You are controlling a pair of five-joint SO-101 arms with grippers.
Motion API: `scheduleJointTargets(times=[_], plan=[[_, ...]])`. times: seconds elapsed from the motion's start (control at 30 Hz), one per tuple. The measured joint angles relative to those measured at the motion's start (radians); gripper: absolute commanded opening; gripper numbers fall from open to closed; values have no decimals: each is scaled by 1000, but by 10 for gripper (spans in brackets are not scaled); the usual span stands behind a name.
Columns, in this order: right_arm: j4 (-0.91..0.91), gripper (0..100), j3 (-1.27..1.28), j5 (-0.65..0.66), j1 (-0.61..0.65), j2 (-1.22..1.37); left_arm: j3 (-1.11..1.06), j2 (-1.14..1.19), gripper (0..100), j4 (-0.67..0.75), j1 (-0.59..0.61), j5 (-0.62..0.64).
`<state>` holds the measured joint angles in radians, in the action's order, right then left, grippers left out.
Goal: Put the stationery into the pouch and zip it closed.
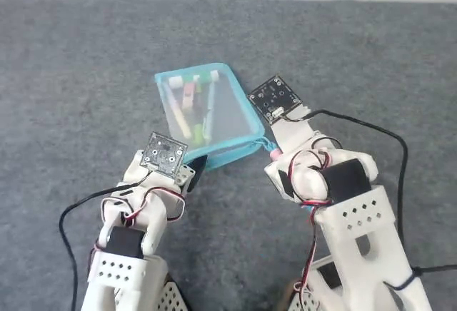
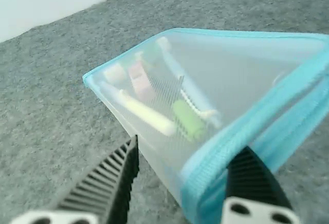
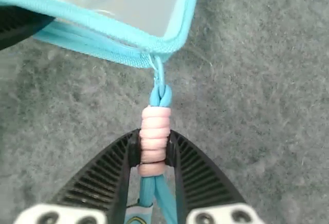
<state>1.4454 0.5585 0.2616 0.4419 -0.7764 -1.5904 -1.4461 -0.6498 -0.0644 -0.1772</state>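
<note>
A clear pouch (image 1: 228,111) with light-blue trim lies on the grey mat, with pens, a green marker (image 2: 187,119) and a pink eraser (image 2: 140,78) inside it. My right gripper (image 3: 153,143) is shut on the pink bead of the zipper pull (image 3: 154,124), at the pouch's near right corner (image 1: 265,140). The slider (image 3: 156,63) sits at that corner, and the zip line along the near edge looks open. My left gripper (image 2: 187,162) is closing on the pouch (image 2: 236,80) at its near left corner, one finger on each side.
Grey carpet-like mat (image 1: 86,75) covers the table, with bare room on all sides of the pouch. A pale wall band runs along the far edge. Black cables (image 1: 371,129) trail from both arms near the front.
</note>
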Motion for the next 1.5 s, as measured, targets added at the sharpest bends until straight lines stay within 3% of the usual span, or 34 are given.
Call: scheduleJointTargets(times=[0.2,0.37,0.63,1.03,1.33,1.4,1.5], plan=[[26,6,-8,0,84,0,0,0,222,3,0,0],[26,6,-8,0,106,0,0,0,8,3,0,0],[25,6,-9,28,123,-3,0,0,11,3,-18,-2],[-144,6,60,31,474,12,9,0,9,-29,-112,43],[-198,11,149,35,566,57,29,0,9,-84,-114,84],[-222,40,198,37,585,57,29,0,9,-84,-114,101],[-215,162,203,37,574,54,29,0,9,-84,-114,109]])
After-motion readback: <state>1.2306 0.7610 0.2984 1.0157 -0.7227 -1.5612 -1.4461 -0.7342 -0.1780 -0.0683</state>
